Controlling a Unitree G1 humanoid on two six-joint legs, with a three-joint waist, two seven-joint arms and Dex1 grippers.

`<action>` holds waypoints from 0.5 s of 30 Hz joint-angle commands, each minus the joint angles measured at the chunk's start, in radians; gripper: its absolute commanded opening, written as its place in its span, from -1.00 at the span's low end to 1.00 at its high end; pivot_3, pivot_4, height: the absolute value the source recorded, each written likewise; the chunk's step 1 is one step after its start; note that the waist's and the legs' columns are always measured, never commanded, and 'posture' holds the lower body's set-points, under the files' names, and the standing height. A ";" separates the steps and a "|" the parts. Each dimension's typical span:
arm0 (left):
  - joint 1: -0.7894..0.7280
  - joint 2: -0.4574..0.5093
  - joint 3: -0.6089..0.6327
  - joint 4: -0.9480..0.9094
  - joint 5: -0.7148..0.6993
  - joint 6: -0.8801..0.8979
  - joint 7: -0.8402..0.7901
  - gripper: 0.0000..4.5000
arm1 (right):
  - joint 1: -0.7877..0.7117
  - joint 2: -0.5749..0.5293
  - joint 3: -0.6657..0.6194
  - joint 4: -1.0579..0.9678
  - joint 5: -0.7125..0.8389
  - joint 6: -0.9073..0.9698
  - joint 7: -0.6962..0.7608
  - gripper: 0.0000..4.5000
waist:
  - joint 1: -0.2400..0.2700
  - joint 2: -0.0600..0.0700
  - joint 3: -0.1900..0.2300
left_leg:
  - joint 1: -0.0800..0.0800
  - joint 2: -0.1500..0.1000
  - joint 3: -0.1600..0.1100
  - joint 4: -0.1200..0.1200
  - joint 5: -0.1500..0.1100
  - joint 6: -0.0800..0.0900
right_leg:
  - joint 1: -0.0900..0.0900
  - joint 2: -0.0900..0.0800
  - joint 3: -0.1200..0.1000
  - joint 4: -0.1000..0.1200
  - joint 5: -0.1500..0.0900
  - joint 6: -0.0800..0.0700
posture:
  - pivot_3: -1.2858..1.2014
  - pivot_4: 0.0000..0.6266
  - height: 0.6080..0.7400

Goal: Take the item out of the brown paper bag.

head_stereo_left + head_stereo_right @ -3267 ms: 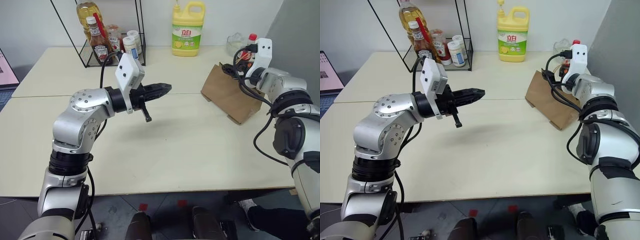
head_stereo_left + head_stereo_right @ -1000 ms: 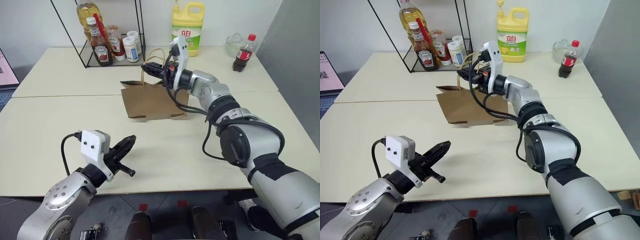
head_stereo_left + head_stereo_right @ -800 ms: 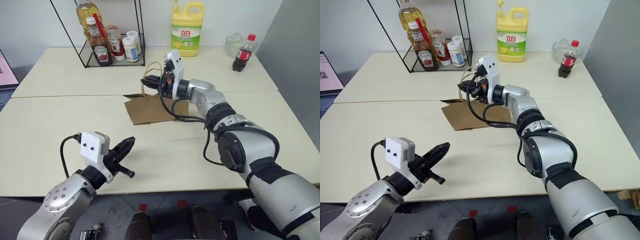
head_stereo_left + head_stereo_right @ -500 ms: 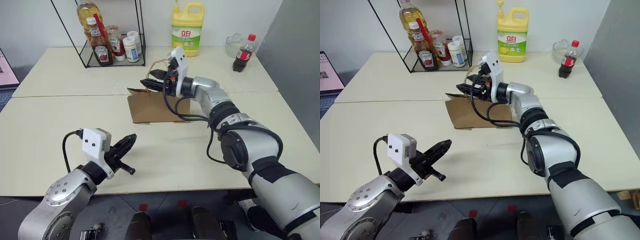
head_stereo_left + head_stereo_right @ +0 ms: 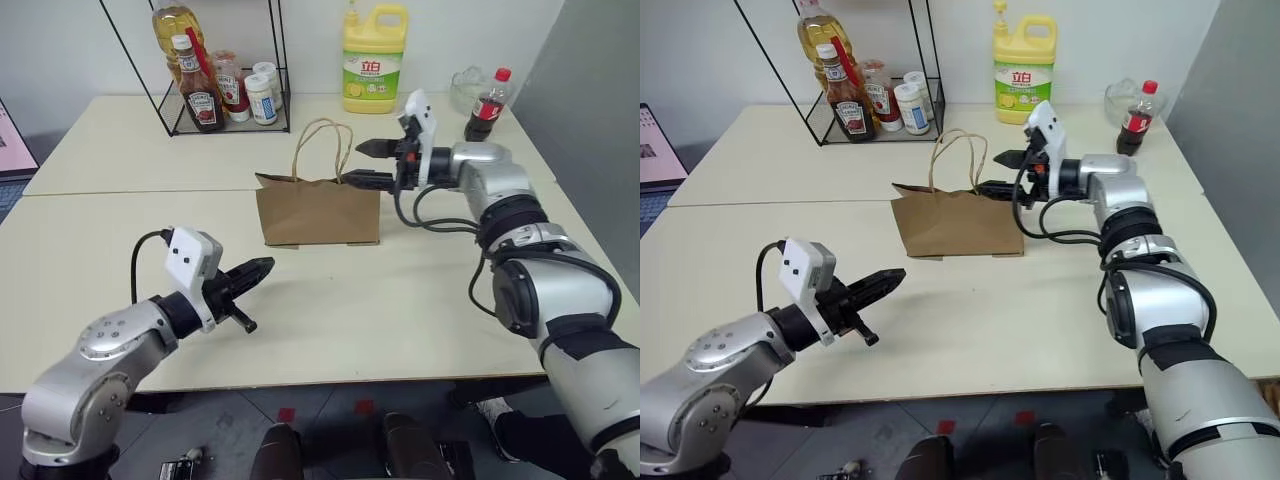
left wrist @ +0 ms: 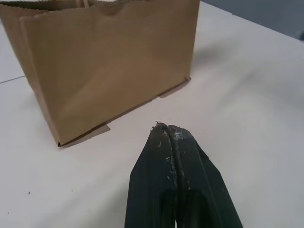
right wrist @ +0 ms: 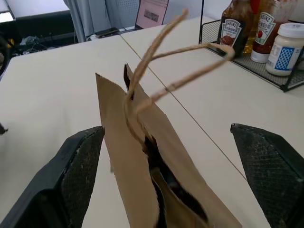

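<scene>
Bag: we saw the brown paper bag [image 5: 318, 210] standing upright mid-table, its two cord handles [image 5: 322, 140] looped up over a narrow mouth.
Item: we could not see the item; we judged it sat inside the bag, hidden by the paper walls, with only a dark slit in the mouth in the right wrist view.
Right gripper: the right gripper [image 5: 365, 162] hung level at the bag's upper right corner, jaws spread wide, empty, one finger above the rim, the other near it.
Left gripper: the left gripper [image 5: 252, 272] had its fingers pressed together, holding nothing, well short of the bag.
Key relation: from the right gripper the bag mouth lay at about 9 o'clock, just beside it; from the left gripper the bag lay at about 1 o'clock, farther off. We judged the right arm the nearer.
Bag's long axis: it ran from 9 to 3 o'clock across the head views, roughly in line with the right gripper's pointing.
View differences: the right wrist view showed the mouth edge-on, between its fingers [image 7: 71, 176]; the left wrist view showed the bag's plain front face and base fold [image 6: 107, 71].
Next move, our judgement: the mouth needed spreading before any reach inside.
</scene>
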 commanded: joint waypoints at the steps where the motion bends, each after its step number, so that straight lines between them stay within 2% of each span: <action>1: -0.136 0.104 0.059 0.143 -0.009 -0.025 -0.109 -1.00 | 0.121 -0.097 -0.029 -0.364 0.081 0.194 0.014 0.98 | 0.007 0.000 0.000 | 0.000 0.000 0.000 0.000 0.000 0.000 | 0.000 0.000 0.000 0.000 0.000 0.000 | 0.03 -0.52 1.00; 4: -0.358 0.153 -0.001 0.392 0.094 -0.130 -0.166 -1.00 | 0.356 -0.128 -0.084 -0.855 0.185 0.463 -0.114 0.98 | 0.025 0.000 0.000 | -0.001 0.000 -0.003 0.000 0.000 0.000 | 0.000 0.000 -0.003 0.000 0.000 0.000 | 0.03 -0.52 1.00; 7: -0.546 0.136 -0.116 0.619 0.244 -0.289 -0.218 -1.00 | 0.555 -0.077 -0.104 -1.216 0.251 0.630 -0.278 0.98 | 0.027 0.000 0.000 | -0.001 0.000 -0.003 0.000 0.001 -0.001 | 0.001 0.000 -0.004 0.000 0.000 0.000 | 0.03 -0.52 1.00; 11: -0.810 0.053 -0.244 0.969 0.437 -0.511 -0.233 -1.00 | 0.756 0.017 -0.080 -1.501 0.265 0.709 -0.476 0.98 | 0.027 0.000 0.000 | -0.001 0.000 -0.004 0.000 0.002 -0.004 | 0.001 0.000 -0.005 0.000 0.000 0.000 | 0.03 -0.52 1.00; 15: -0.983 -0.035 -0.318 1.266 0.573 -0.696 -0.224 -1.00 | 0.883 0.064 -0.025 -1.614 0.237 0.689 -0.602 0.98 | 0.028 -0.001 0.000 | -0.002 0.000 -0.005 0.000 0.002 -0.004 | 0.001 0.000 -0.005 -0.001 0.000 0.000 | 0.03 -0.52 1.00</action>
